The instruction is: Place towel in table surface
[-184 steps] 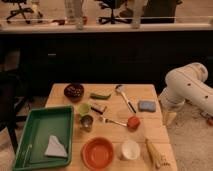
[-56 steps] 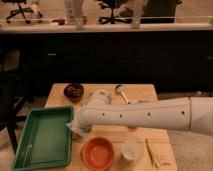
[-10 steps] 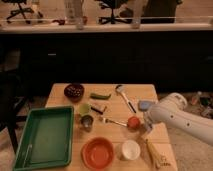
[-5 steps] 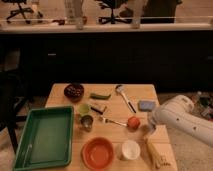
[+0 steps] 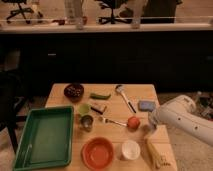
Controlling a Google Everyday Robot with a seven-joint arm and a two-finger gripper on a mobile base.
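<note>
Towel cloth is not clearly visible anywhere on the light wooden table (image 5: 150,92). A small pale shape sits right at the gripper (image 5: 150,131), at the tip of the white robot arm (image 5: 182,120). It may be the towel, folded small, or only part of the gripper; I cannot tell which. I also cannot tell if the gripper is open, closed or clamped on something.

The gripper is low over the right edge of the table. Just to its left lies a small red-orange round object (image 5: 132,122). A long pale yellow object (image 5: 154,154) lies just in front of it, toward the camera. Behind it, a little further away, is a flat blue sponge (image 5: 146,105). A white cup (image 5: 130,149) and an orange round bowl (image 5: 97,152) stand further to its left.

Well apart from the gripper, at the far left of the table, the green plastic tray (image 5: 45,137) shows only its bare bottom, with no cloth in it.

My judgement is that the task is near its end. The towel is not in the tray, and the gripper is clear of the table surface. What remains is to confirm that the cloth lies free on the wood and to take the arm away.
</note>
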